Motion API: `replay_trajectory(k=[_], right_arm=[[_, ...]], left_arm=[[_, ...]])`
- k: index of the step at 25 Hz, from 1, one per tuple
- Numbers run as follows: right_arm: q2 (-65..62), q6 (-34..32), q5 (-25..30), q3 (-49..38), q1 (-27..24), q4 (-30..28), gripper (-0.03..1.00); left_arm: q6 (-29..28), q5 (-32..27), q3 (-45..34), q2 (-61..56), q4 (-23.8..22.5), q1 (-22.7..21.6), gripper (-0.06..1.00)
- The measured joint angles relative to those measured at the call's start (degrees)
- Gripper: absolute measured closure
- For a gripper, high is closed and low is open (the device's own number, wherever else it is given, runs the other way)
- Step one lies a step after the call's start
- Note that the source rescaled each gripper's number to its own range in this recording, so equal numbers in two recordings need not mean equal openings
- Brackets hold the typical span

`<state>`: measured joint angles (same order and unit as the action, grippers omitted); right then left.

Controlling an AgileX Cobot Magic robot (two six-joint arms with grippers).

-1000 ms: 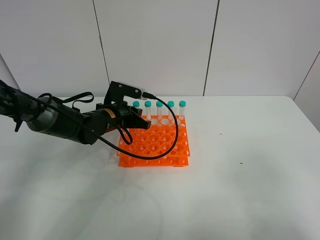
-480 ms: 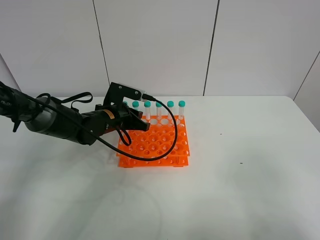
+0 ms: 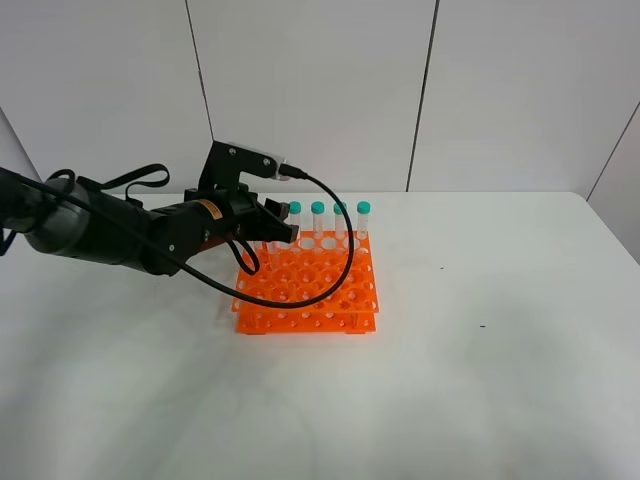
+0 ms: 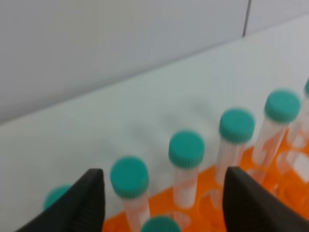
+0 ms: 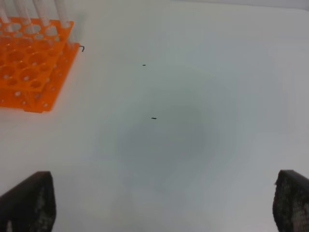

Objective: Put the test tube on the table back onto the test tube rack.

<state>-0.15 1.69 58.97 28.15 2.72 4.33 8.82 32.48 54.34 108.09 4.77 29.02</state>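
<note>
The orange test tube rack (image 3: 308,284) stands on the white table (image 3: 480,380), a little left of the middle in the high view. It has two tiers and a grid of round holes. In its back row, the one nearest the wall, several test tubes (image 3: 341,224) stand upright with their teal caps above the top tier. In the high view four caps show clearly, and the arm covers the left end of this row. Apart from the left end of the second row, the holes in the rows closer to the camera look empty.

The left gripper (image 3: 283,232) hangs above the back left part of the rack, with its black cable looping over the holes. In the left wrist view its two dark fingers (image 4: 244,203) are spread apart and hold nothing. Between them the caps of the standing tubes (image 4: 186,150) are seen, somewhat blurred, and one more teal cap (image 4: 160,225) shows at the edge close under the gripper. I cannot tell which hole that tube sits in.

The right gripper (image 5: 154,203) is spread wide over a bare part of the table, well apart from the rack (image 5: 30,67).
</note>
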Motion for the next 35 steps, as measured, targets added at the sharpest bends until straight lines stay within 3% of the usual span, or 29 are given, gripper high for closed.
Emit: replay_trajectory(k=[6, 11, 14, 16, 23, 35], right_arm=[[0.00, 0.00, 0.00, 0.00, 0.00, 0.00, -0.03], [0.00, 0.00, 0.00, 0.00, 0.00, 0.00, -0.03], [0.00, 0.00, 0.00, 0.00, 0.00, 0.00, -0.03], [0.00, 0.00, 0.00, 0.00, 0.00, 0.00, -0.03], [0.00, 0.00, 0.00, 0.00, 0.00, 0.00, -0.03], [0.00, 0.00, 0.00, 0.00, 0.00, 0.06, -0.03]], left_arm=[[0.00, -9.13, 0.00, -10.26, 0.00, -0.12, 0.24], [0.00, -23.82, 0.06, -18.63, 0.17, -2.01, 0.18], [-0.41, -36.30, 0.70, -20.66, 0.17, -4.93, 0.01], [-0.72, -43.73, 0.71, -20.59, 0.17, -7.44, -0.03], [-1.13, -66.19, 2.79, -16.12, 0.17, -17.72, -0.06], [-1.66, -78.37, 5.21, -16.51, 0.17, -28.98, -0.06]])
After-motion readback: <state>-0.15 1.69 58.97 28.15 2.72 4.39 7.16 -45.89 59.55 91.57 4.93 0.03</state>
